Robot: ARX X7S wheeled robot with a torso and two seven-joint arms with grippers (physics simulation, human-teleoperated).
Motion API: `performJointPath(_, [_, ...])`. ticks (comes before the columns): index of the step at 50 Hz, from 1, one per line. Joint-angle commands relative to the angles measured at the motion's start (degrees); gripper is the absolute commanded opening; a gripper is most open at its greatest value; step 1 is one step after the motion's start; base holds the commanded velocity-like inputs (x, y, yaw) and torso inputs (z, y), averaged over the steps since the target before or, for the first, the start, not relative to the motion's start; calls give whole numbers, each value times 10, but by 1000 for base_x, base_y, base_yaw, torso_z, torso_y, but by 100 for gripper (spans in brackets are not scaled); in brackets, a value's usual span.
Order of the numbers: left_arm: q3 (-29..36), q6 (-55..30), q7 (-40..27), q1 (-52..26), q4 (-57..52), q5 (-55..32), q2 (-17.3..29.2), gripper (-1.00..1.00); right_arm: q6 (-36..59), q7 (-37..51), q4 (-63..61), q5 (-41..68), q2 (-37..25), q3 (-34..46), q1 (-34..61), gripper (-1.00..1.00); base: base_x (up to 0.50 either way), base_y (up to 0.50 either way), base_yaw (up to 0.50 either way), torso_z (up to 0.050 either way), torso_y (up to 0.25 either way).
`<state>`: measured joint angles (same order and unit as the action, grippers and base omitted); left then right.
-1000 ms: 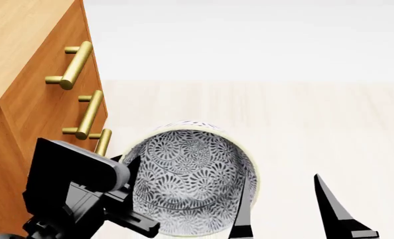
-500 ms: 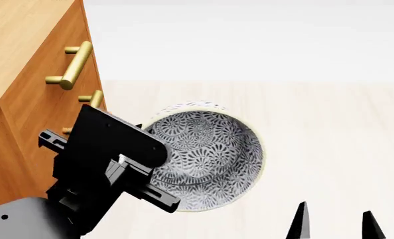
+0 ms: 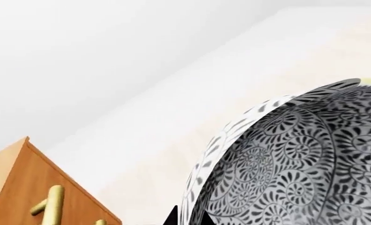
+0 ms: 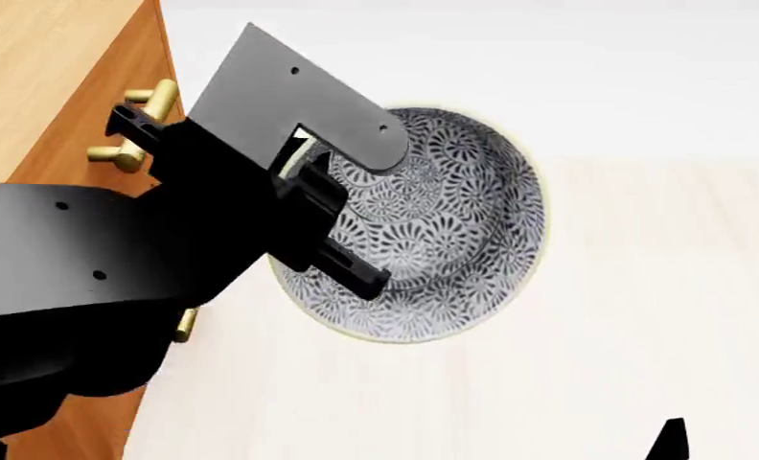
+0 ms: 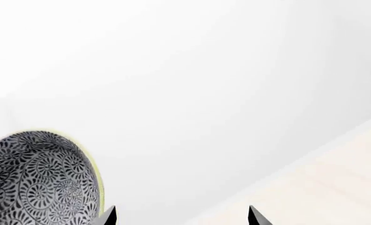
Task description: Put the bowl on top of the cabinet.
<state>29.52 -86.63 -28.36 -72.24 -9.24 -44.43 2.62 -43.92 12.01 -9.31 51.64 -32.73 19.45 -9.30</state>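
Note:
The bowl (image 4: 450,225), white with a dense grey-black floral pattern, hangs in the air tilted on its side, its opening facing the head camera. My left gripper (image 3: 189,218) is shut on the bowl's rim, one fingertip outside the wall and one inside. The bowl (image 3: 298,159) fills much of the left wrist view. The orange-brown cabinet (image 4: 47,86) stands at the left, and the bowl is beside its front, near the level of its lighter top. My right gripper (image 5: 182,216) is open and empty, low and to the right of the bowl (image 5: 41,180).
Brass bar handles (image 4: 143,125) stick out of the cabinet front close to my left arm, which hides the lower ones. Pale wood floor (image 4: 635,316) spreads to the right under a white wall. The cabinet's corner (image 3: 29,187) shows in the left wrist view.
My left arm has lifted the bowl up from low beside the cabinet to near its top, tilting it more. The right gripper has sunk to the head view's bottom edge.

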Motion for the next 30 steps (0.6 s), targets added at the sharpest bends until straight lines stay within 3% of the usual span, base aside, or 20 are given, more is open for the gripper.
performJointPath(1, [-44,-3,-42,-115,149,-54,-24,-100,-16,-17,-6,7,6,-15,-14,100,0,0,0,0,0])
performJointPath(12, [-98,57,-111,-233,358,-187,-22,-100,-15,-15,-12,3,7,-18,-19,100,0,0,0,0,0])
performJointPath(17, [-137,86,-134,-266,435,-209,-17,-100,-18,-19,-15,8,6,-21,-23,100,0,0,0,0,2])
performJointPath(30, [-188,143,-199,-311,515,-219,3,-100,-19,-25,-21,11,6,-25,-29,100,0,0,0,0,0])
